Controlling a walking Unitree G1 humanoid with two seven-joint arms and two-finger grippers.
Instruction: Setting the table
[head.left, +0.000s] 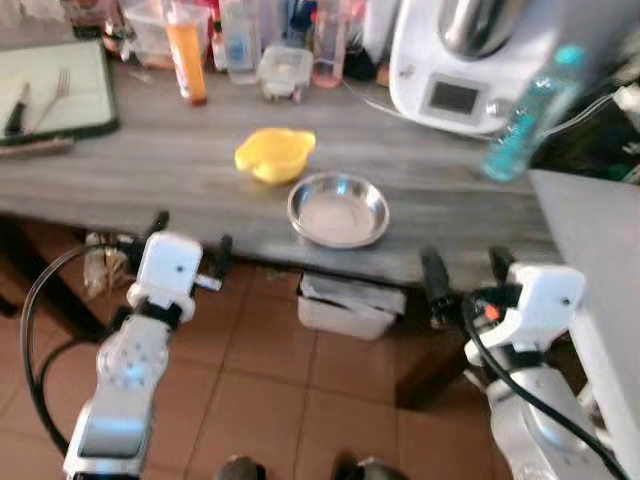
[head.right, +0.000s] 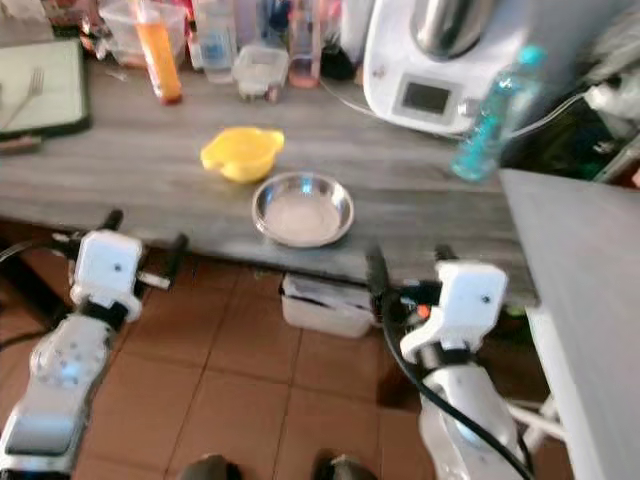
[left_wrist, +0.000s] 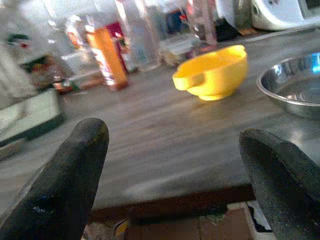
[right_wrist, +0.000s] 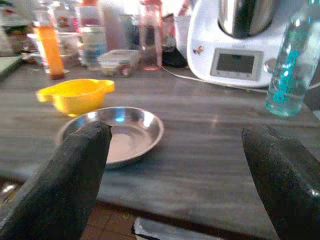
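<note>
A yellow bowl (head.left: 274, 154) and a steel dish (head.left: 338, 209) sit side by side near the front edge of the grey wooden table (head.left: 150, 170). At the far left lies a green mat (head.left: 80, 100) with a fork (head.left: 50, 98) on it. My left gripper (head.left: 190, 242) is open, held just in front of the table's front edge and a little higher, left of the bowl. My right gripper (head.left: 468, 272) is open too, higher than the edge and right of the dish. The bowl (left_wrist: 214, 73) and dish (right_wrist: 116, 133) lie ahead of the fingers in the wrist views.
An orange bottle (head.left: 186, 55), clear bottles and a small lidded box (head.left: 283, 70) crowd the table's back. A white kitchen machine (head.left: 470, 60) and a teal water bottle (head.left: 528, 115) stand at the right. A white bin (head.left: 350, 303) sits under the table. A second grey surface (head.left: 600, 260) juts in at right.
</note>
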